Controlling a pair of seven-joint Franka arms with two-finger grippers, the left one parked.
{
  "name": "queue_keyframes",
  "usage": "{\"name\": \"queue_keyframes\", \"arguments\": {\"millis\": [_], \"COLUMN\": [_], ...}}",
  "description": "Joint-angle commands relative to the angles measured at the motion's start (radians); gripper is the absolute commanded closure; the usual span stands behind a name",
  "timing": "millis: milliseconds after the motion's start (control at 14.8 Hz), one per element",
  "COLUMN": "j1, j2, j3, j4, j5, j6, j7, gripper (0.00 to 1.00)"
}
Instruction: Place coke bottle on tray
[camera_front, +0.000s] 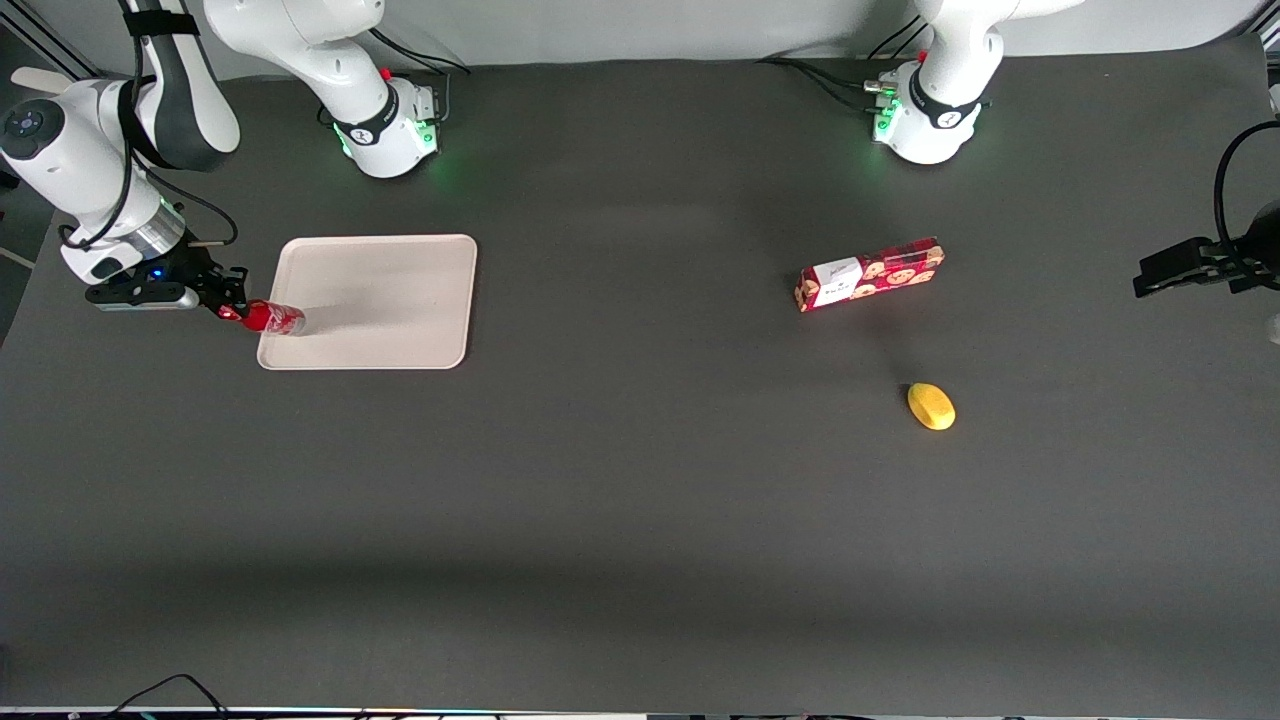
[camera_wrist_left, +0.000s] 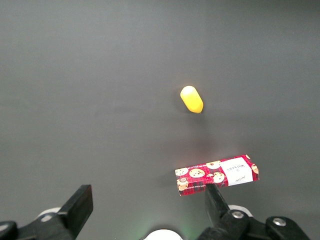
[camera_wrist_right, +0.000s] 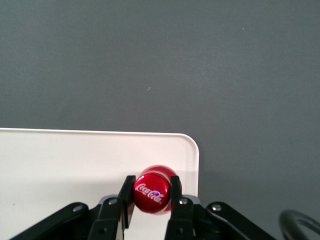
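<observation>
**Gripper clamped on the coke bottle at the tray's corner**

Gripper (camera_front: 232, 306) holds the coke bottle (camera_front: 273, 318) at the working arm's end of the table (camera_front: 640, 520), its two fingers (camera_wrist_right: 126, 199) pressed against the red cap from either side. In the right wrist view the gripper (camera_wrist_right: 151, 196) is cut off by the picture's edge, so only its fingers and part of its body show, and the coke bottle (camera_wrist_right: 154, 189) appears as a red disc with white script, its body hidden beneath the cap.

Largest on the dark table is the tray (camera_front: 385, 300), beige and flat. The bottle sits over the tray's (camera_wrist_right: 75, 160) rounded corner, just inside the rim; whether its base touches the tray cannot be told.

Well apart, toward the parked arm's end, lies a red cookie box (camera_front: 868, 275). A small yellow object (camera_front: 931, 407) lies near it, closer to the front camera. The left wrist view shows both, the cookie box (camera_wrist_left: 217, 175) partly covered by a finger.
</observation>
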Motion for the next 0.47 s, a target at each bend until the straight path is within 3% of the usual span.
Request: {"name": "queue_keyframes", "arguments": {"millis": [0, 407], "j1": [-0.011, -0.021], "j2": [-0.039, -0.016], "j3": [-0.003, -0.006], "j4": [-0.023, -0.025], "j5": [-0.036, -0.036], "j6": [0.024, 0.041], "j7": [0.032, 0.032], "gripper": [1.00, 1.00]}}
